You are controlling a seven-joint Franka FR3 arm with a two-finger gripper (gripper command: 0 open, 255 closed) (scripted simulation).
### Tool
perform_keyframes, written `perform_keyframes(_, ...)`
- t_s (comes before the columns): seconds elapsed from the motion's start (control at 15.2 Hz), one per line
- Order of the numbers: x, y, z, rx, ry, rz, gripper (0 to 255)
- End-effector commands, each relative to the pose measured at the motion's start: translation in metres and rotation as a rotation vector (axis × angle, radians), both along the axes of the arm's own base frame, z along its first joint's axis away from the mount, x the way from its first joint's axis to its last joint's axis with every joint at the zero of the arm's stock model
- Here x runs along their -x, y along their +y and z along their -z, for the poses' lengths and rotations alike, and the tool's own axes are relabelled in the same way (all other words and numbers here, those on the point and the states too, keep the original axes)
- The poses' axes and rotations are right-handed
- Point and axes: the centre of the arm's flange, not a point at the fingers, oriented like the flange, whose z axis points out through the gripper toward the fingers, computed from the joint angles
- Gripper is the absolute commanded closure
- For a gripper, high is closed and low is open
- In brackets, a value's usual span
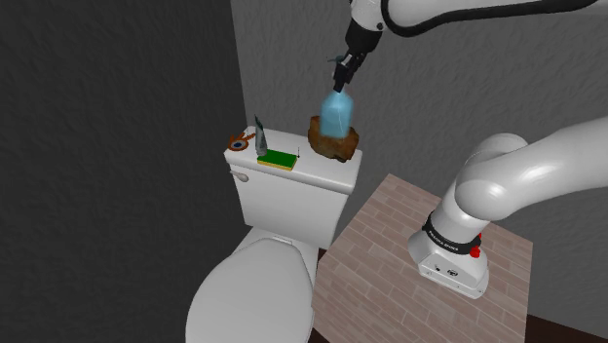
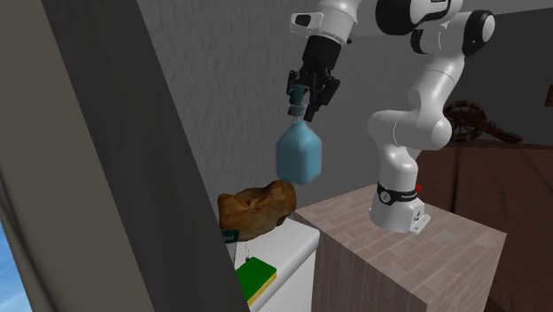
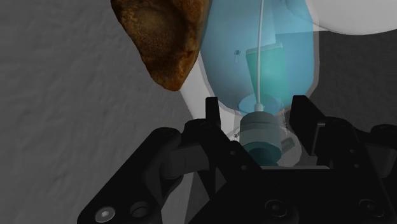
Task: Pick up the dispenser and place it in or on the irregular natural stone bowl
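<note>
Has the claw (image 3: 257,119) open around the grey pump neck of the dispenser (image 3: 267,51), fingers (image 3: 213,114) clear of it on both sides. Hangs bottle-down above the stone bowl (image 3: 162,38), a little to one side of it and not touching. Looks rigid and light (clear blue shell, likely slick, maybe part-filled and apt to swing), so best taken at the ridged neck, not the smooth belly. Farther off, beneath the bowl: white toilet tank (image 1: 292,195), with a green-and-yellow sponge (image 1: 281,160) near the bowl.
</note>
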Motion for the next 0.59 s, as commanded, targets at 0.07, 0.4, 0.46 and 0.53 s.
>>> perform_keyframes(0.07, -0.001, 0.001, -0.016, 0.000, 0.000, 0.000, 255)
perform_keyframes(0.4, -0.004, -0.011, -0.041, 0.000, 0.000, 0.000, 255)
perform_keyframes(0.46, -0.007, -0.023, -0.045, 0.000, 0.000, 0.000, 255)
perform_keyframes(0.53, -0.011, -0.035, -0.050, 0.000, 0.000, 0.000, 255)
